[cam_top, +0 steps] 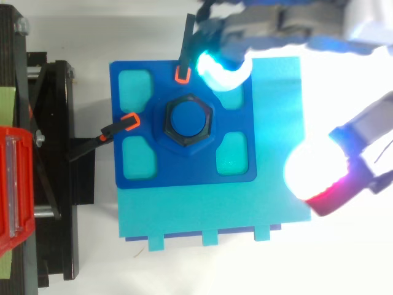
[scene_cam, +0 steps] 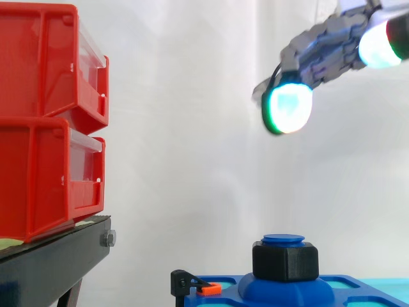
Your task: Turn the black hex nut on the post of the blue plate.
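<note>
hand: my hand [scene_cam: 326,48] hangs well above the nut, off to its right, fingers spread wide, holding nothing
nut: black hex nut [scene_cam: 285,262] sits on the post [cam_top: 188,118], mid plate [cam_top: 184,175]
feel: guessing stiff, light plastic, nothing fragile, maybe a bit slick
grip: I'd pinch two opposite flats from the sides, below the post cap

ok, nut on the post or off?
On. The black nut rings the blue post, seated on the plate; the hand hangs above, apart.
</note>
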You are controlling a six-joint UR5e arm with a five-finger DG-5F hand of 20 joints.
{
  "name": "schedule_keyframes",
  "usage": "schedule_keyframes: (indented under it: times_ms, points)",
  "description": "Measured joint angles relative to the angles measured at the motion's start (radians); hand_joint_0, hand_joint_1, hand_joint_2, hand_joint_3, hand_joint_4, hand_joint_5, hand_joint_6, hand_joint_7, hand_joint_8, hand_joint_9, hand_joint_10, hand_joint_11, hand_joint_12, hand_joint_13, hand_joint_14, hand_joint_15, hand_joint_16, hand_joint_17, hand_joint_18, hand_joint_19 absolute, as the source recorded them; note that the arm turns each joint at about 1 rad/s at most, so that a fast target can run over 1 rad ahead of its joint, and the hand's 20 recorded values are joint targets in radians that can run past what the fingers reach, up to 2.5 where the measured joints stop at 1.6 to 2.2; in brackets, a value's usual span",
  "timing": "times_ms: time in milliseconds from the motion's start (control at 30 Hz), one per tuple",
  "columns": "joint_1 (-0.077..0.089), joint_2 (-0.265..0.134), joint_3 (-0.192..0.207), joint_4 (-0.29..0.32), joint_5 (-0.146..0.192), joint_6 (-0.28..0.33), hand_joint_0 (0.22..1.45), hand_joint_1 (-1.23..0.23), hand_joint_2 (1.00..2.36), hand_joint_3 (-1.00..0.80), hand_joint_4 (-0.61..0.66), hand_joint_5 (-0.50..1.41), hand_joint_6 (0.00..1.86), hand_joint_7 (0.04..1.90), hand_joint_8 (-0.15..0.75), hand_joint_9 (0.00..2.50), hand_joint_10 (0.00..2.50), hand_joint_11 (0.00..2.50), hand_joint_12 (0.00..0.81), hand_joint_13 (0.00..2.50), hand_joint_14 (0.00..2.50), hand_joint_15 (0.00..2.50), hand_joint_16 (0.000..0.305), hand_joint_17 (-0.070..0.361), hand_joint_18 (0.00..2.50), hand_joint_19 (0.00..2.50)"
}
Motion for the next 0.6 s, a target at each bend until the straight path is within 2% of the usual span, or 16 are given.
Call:
schedule_keyframes:
  times_ms: [200,267,333,400,533,600]
  points:
    - [0.004,0.151,-0.166,0.155,0.057,0.086,0.38,-0.37,1.0,-0.5,0.21,-0.22,0.5,0.85,0.269,0.1,0.0,0.0,0.424,0.1,0.0,0.04,0.07,0.157,0.0,0.12]
    - [0.006,0.186,-0.212,0.2,0.074,0.125,0.38,-0.38,1.0,-0.5,0.2,-0.22,0.5,0.85,0.264,0.1,0.0,0.0,0.422,0.1,0.0,0.03,0.07,0.157,0.0,0.11]
    - [0.007,0.21,-0.266,0.25,0.092,0.176,0.38,-0.38,1.0,-0.5,0.18,-0.22,0.5,0.82,0.26,0.09,0.0,0.0,0.418,0.09,0.0,0.04,0.07,0.157,0.0,0.11]
    - [0.006,0.22,-0.314,0.272,0.101,0.223,0.38,-0.39,1.0,-0.5,0.15,-0.23,0.5,0.75,0.252,0.06,0.0,0.0,0.414,0.07,0.0,0.02,0.07,0.157,0.0,0.09]
    - [0.006,0.227,-0.419,0.266,0.105,0.331,0.38,-0.4,1.0,-0.5,0.11,-0.24,0.5,0.69,0.215,0.0,0.0,0.0,0.402,0.0,0.0,0.01,0.07,0.158,0.0,0.05]
    - [0.006,0.227,-0.446,0.256,0.105,0.382,0.38,-0.39,1.0,-0.5,0.09,-0.25,0.5,0.67,0.2,0.0,0.0,0.0,0.395,0.0,0.0,0.0,0.069,0.156,0.0,0.04]
